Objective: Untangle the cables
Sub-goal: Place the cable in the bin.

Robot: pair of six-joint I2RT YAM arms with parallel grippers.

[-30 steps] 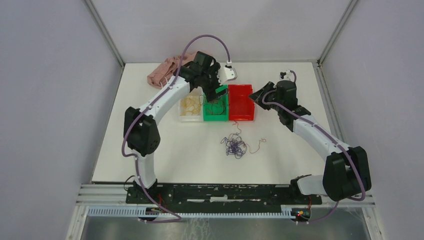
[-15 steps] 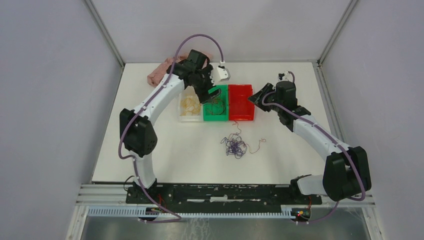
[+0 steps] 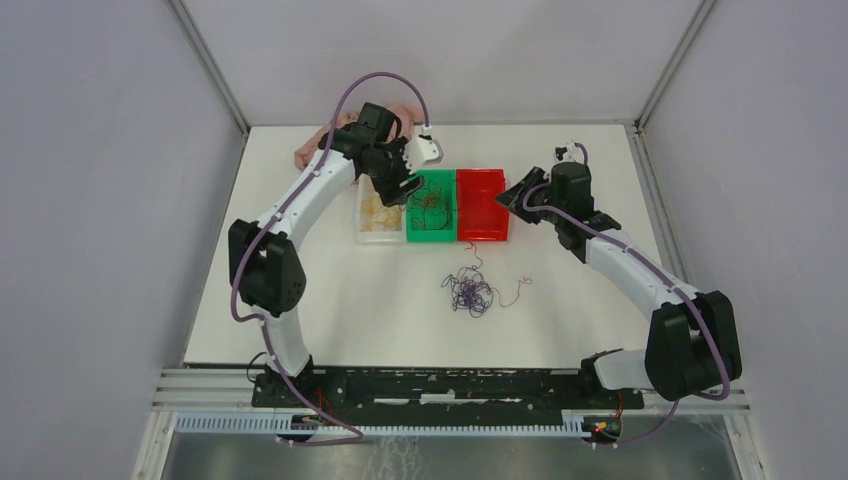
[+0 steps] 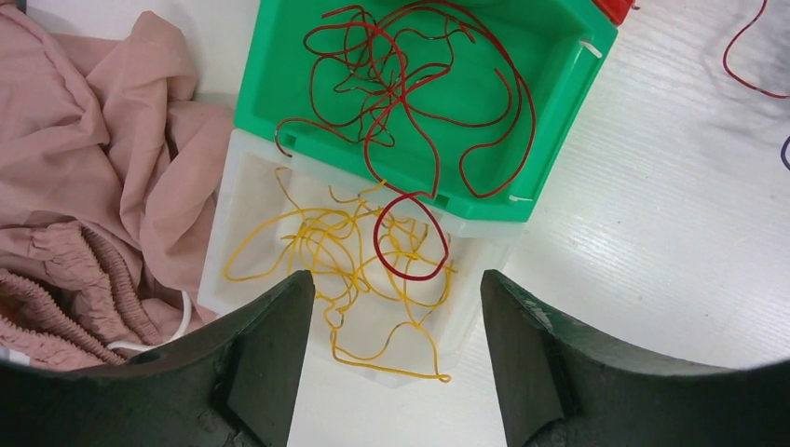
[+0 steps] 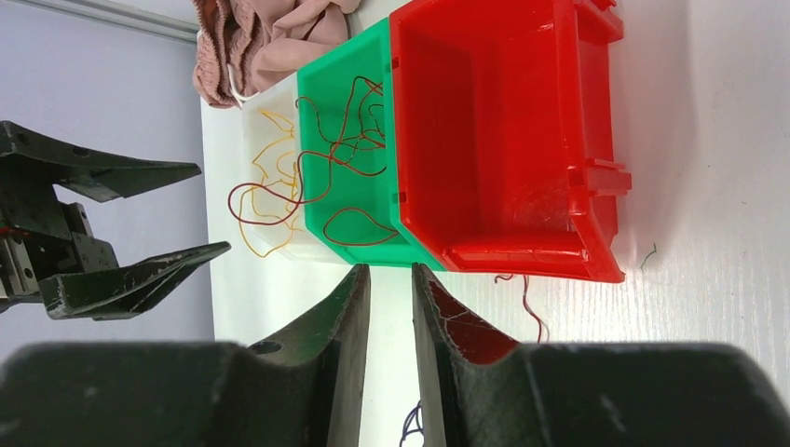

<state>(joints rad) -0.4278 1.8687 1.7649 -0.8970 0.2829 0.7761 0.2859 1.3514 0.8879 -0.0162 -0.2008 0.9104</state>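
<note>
Seen from above, the tangled cables lie mid-worktop; the left wrist shows the left tool released over a red loop spilling from the green bin onto yellow strands, liable to re-knot if snagged; the right wrist shows the right tool narrowly parted, empty.

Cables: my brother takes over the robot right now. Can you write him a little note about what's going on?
Left gripper: open, empty, above the clear bin and green bin.
Right gripper: jaws slightly apart, nothing seen in them, beside the red bin.
Done: yellow cables in the clear bin, red cables in the green bin, with one red loop spilling into the clear bin.
Left: purple tangle and a loose red strand on the table; the red bin is empty.
</note>
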